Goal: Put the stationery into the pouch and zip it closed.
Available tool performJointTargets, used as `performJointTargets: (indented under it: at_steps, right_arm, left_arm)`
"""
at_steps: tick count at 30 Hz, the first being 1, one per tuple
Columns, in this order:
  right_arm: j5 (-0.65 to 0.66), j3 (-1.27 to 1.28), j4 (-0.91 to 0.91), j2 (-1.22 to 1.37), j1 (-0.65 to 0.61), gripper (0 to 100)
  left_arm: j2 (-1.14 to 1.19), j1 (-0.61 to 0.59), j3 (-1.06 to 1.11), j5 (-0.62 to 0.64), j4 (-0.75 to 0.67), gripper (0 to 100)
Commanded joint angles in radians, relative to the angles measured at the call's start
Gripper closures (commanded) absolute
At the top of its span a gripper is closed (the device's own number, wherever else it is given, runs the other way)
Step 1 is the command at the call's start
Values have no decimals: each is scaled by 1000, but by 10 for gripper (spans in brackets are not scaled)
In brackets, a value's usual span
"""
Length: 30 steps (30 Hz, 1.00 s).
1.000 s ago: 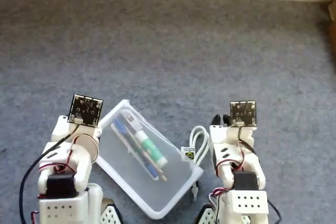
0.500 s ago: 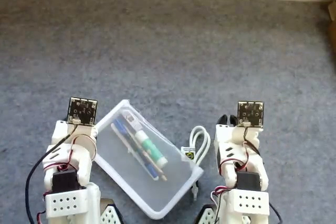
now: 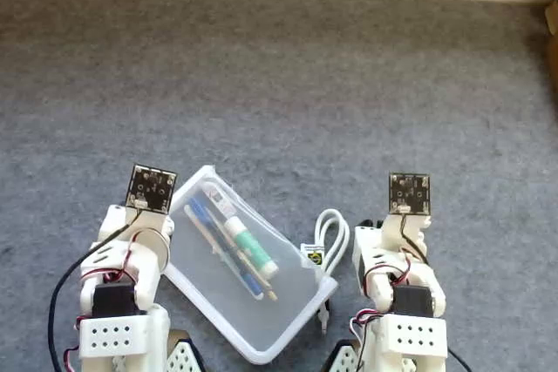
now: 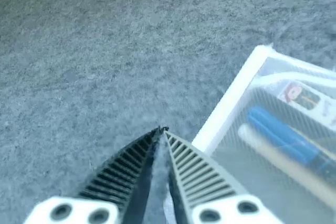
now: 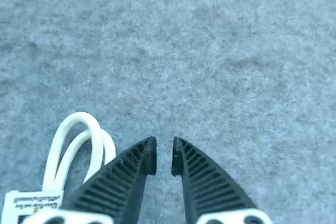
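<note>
Fingers first, far left: the left gripper (image 4: 160,129) has its ribbed fingers (image 4: 131,163) pressed together tip to tip, holding nothing. They hang over the grey counter (image 3: 305,84), just beside the white edge of the pouch (image 3: 288,324). From above, the left arm (image 3: 122,289) sits at the near edge of the counter, with its wrist board right against the pouch's far left corner.

Moving across, the pouch is clear plastic and lies flat on a diagonal between the two arms, its far corner toward the left arm and its near end toward the right. The stationery is inside it. A blue pen (image 3: 202,213) lies toward the left, a white glue stick with a green band (image 3: 248,246) runs down the middle, and a pale wooden pencil (image 3: 228,254) lies alongside them. All three lie along the pouch's length. A small dark tab shows at the near right corner, possibly the zip pull. I cannot tell from here whether the zip is done up.

Next comes a white looped cord (image 5: 79,142) with a printed label (image 5: 31,202), lying on the counter between the pouch and the right arm (image 3: 397,289).

Over on the right, the right gripper (image 5: 164,153) shows a narrow gap between its fingertips, with nothing held. It is poised over the counter, just beside the cord.
</note>
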Motion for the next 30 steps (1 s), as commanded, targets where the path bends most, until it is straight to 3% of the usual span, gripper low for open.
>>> performJointTargets:
  at_steps: [1,6,23,30]
  right_arm:
    - [0,116,5,-18,13,949]
    - [0,116,5,-18,13,949]
    - [0,116,12,-25,8,949]
    - [0,114,12,-194,10,949]
  left_arm:
    - [-15,21,25,8,130,993]
    - [-15,21,25,6,270,993]
    - [-15,21,25,6,272,993]
    - [-16,25,25,6,275,993]
